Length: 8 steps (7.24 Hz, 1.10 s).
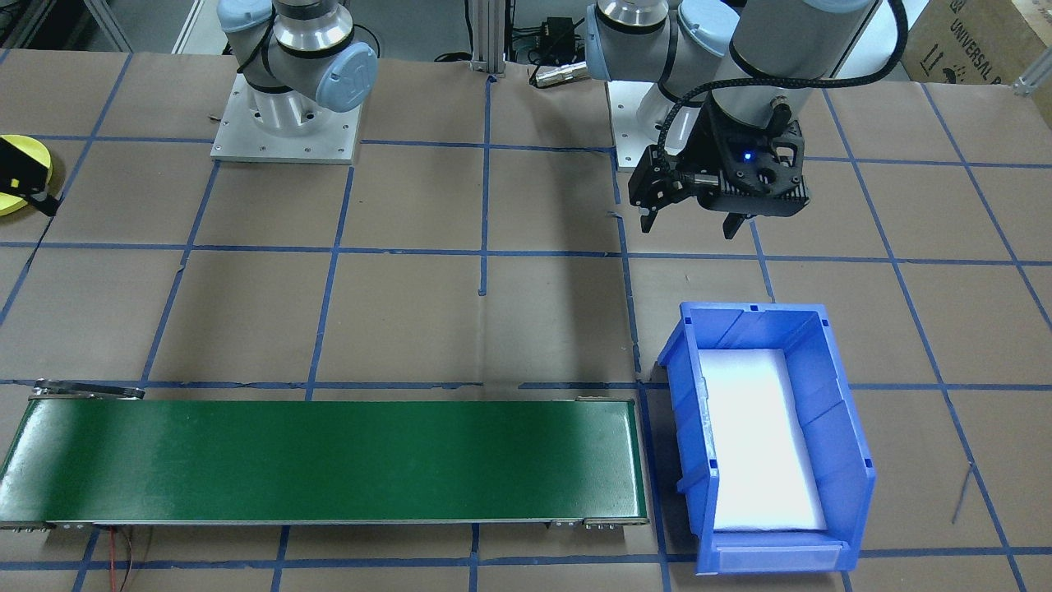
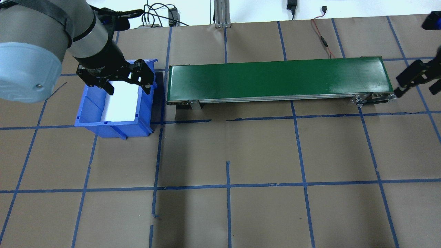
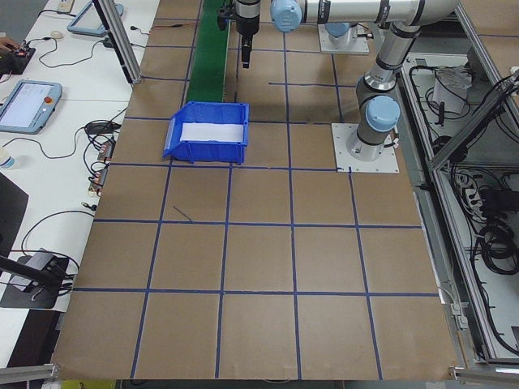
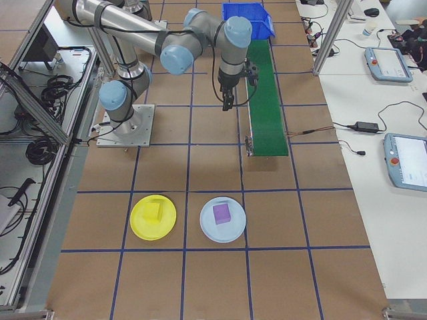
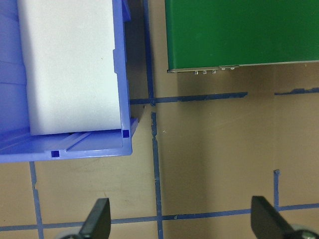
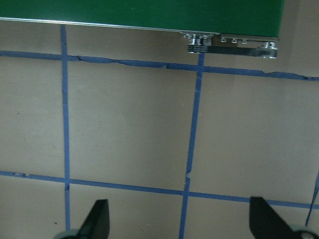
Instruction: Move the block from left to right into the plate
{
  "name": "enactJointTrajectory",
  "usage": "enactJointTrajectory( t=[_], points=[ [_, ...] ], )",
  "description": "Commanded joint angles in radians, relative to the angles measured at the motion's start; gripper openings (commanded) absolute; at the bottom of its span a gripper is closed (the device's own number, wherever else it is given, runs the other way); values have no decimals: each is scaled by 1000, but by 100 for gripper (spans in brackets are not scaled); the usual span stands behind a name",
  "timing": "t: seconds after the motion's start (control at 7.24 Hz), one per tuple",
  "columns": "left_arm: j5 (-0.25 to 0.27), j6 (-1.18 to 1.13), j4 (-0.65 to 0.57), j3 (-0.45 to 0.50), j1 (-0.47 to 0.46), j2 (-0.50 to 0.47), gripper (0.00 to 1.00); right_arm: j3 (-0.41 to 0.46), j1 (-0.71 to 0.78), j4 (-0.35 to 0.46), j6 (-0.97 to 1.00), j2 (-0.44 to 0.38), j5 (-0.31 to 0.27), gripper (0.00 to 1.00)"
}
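The yellow plate (image 4: 153, 217) lies on the table past the belt's right end, with a yellow block (image 4: 155, 211) on it. Its rim (image 1: 37, 160) also shows at the front view's left edge. My left gripper (image 2: 129, 90) hangs open and holds nothing. It is high over the paper beside the robot-side corner of the blue bin (image 2: 113, 129). The left wrist view shows the left gripper (image 5: 182, 224) over bare paper beside the bin's corner (image 5: 124, 133). My right gripper (image 2: 415, 90) is open with nothing in it. It hovers by the right end of the green conveyor belt (image 2: 275, 77).
A pale blue plate (image 4: 208, 230) carrying a purple block (image 4: 222, 213) lies next to the yellow one. The blue bin holds a white foam pad (image 1: 760, 436). The right wrist view shows the belt's end bracket (image 6: 232, 49). Blue tape lines grid the brown paper.
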Motion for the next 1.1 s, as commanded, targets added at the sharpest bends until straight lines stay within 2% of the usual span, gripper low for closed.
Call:
enactJointTrajectory(
  t=[0.0,0.14,0.41,0.55,0.83,0.97],
  points=[
    [0,0,0,-2,0,1,100,-22,210,3,376,-39,-17,100],
    [4,0,-2,-2,-2,1,100,-66,317,6,548,-25,-43,100],
    [5,-2,-5,-2,-5,2,100,-98,462,-7,706,-1,-45,100],
    [4,-2,-3,-2,-5,2,100,-96,472,-6,729,1,-31,100],
    [0,0,0,0,-5,2,100,-90,475,-7,740,0,-42,100],
    [2,-2,0,0,-3,2,100,-88,479,-41,740,0,-42,100]
  ],
)
